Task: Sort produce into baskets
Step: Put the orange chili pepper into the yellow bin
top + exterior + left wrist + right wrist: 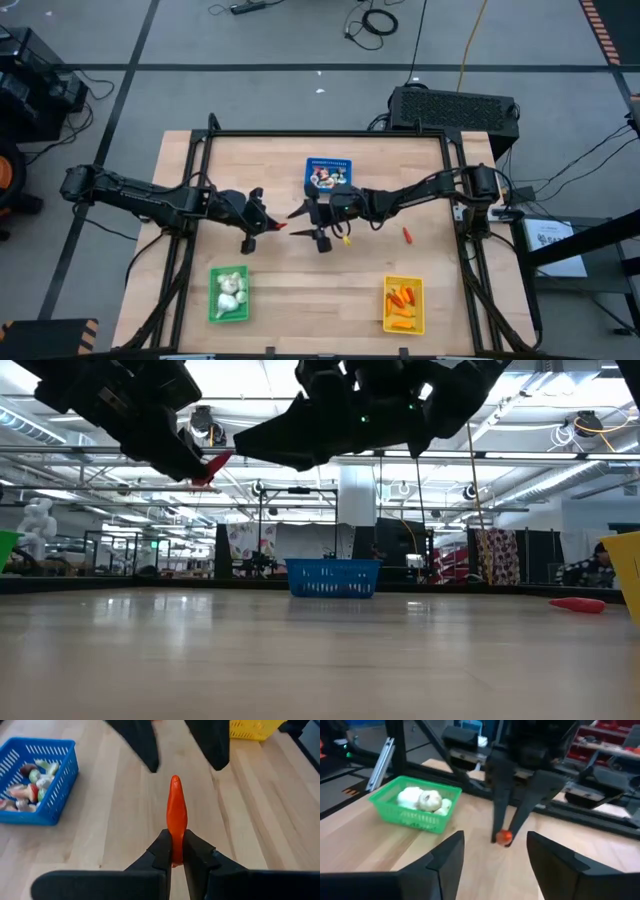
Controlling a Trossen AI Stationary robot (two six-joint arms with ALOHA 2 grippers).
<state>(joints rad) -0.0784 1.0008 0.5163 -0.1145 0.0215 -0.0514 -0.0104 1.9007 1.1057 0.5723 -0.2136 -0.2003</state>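
Note:
My left gripper (175, 845) is shut on a red-orange pepper-like stick (176, 810) above the table's middle (277, 225). My right gripper (495, 855) faces it from the right with its fingers open; the stick's tip points at the gap between them, a little short of it. The blue basket (328, 175) holds mixed round pieces at the far middle. White bulbs fill the green basket (229, 293) at the near left. The yellow basket (404, 303) at the near right holds orange sticks. Another red stick (407, 236) lies on the table. My left gripper pinches the stick's thick end (175, 851) between its two fingers. The fingers come from the table's left, slanting down a little, and lie along the stick. The stick juts forward past the fingertips, lifted clear of the table.
A small yellow tag hangs on a cable of my right arm. The black frame rails (330, 134) border the wooden table. Bare wood lies between the green and yellow baskets.

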